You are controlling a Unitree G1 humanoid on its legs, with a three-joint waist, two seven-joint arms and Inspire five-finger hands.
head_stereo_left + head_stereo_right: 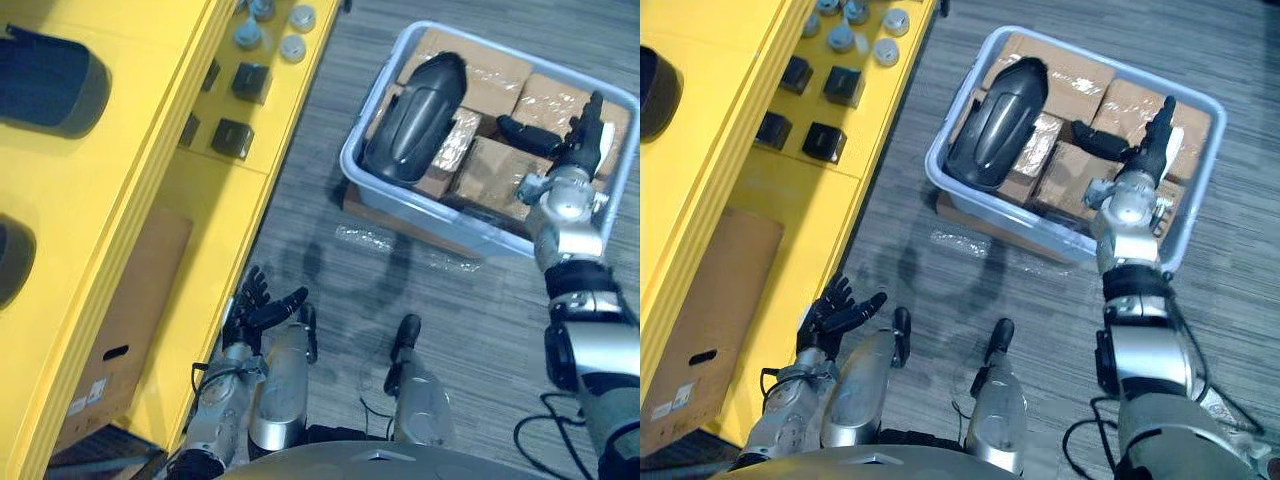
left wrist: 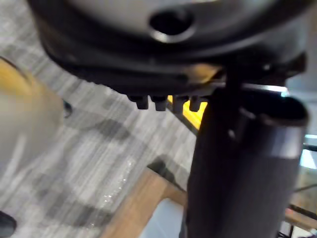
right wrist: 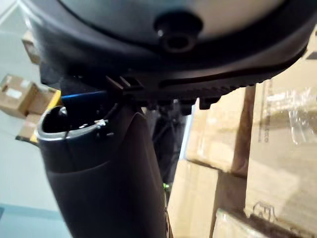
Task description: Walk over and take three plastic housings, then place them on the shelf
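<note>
Fingers point(image 1: 592, 112) of right hand point(image 1: 578, 140) straight, close together, pointing to far side; thumb stretched out to left. Nothing held between them. Hand placed over right part of pale blue bin point(image 1: 348, 158), above cardboard boxes point(image 1: 490, 165) packed inside; whether touching the boxes, cannot tell. Right arm reaching from near right, forearm raised over near rim of bin, wrist about straight.

Left hand point(image 1: 262, 305) low at near left, just beside yellow shelf point(image 1: 150, 150). Fingers relaxed and spread apart, slightly bent, holding nothing, touching nothing. Left arm hanging down along the body.

Dark plastic housing point(image 1: 415, 115) lying in left part of bin, on top of the boxes, long side running near to far. Well apart from right thumb, not touched by any hand.

On upper level of shelf, 2 dark rounded shapes point(image 1: 50, 80), similar to the housing. On lower level, small black boxes point(image 1: 250, 80) and, farther, grey round parts point(image 1: 270, 35). Also on lower level, brown carton point(image 1: 120, 340). Between shelf and bin, piece of clear plastic wrap point(image 1: 370, 238) flat on grey floor.
</note>
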